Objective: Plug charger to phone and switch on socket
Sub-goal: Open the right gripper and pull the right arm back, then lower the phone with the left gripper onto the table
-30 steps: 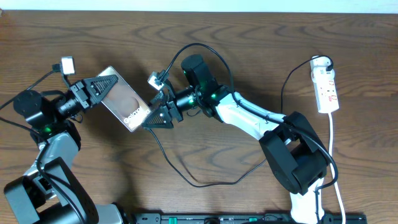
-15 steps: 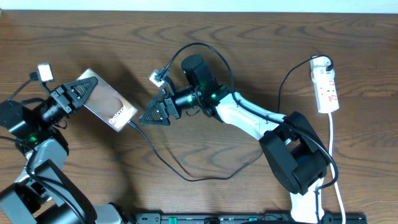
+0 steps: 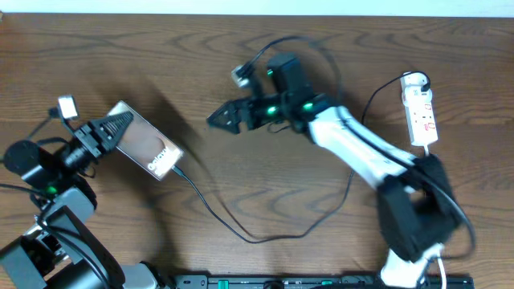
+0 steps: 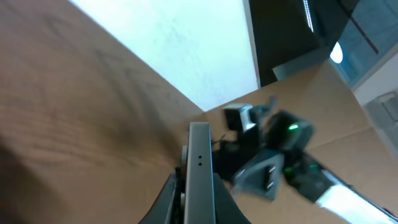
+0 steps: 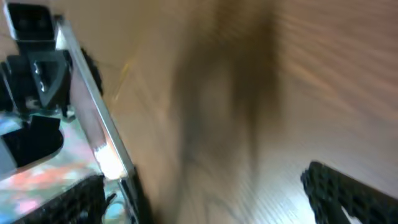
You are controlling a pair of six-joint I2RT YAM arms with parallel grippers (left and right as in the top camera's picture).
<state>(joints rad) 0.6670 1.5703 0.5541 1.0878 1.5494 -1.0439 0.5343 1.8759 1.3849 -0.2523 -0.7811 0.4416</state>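
Observation:
My left gripper (image 3: 119,131) is shut on the phone (image 3: 148,148), holding it at the left of the table with its light brown side and white lettering facing up. In the left wrist view the phone's thin edge (image 4: 200,163) stands between my fingers. The charger cable (image 3: 257,238) meets the phone's lower right end, loops across the table front and rises to the black plug (image 3: 418,80) at the far end of the socket (image 3: 422,112). My right gripper (image 3: 218,120) is open and empty, raised at mid-table, right of the phone. In the right wrist view (image 5: 205,186) its jaws are wide apart, with the phone's edge (image 5: 93,124) at the left.
The socket's white cord (image 3: 430,185) runs down the right side to the table's front edge. A black rail (image 3: 305,281) lies along the front edge. The back of the table ends at a white wall (image 3: 257,6).
My right gripper has moved away from the phone's lower end and drawn back up and to the right, still open. My left gripper still holds the phone, which shifted slightly.

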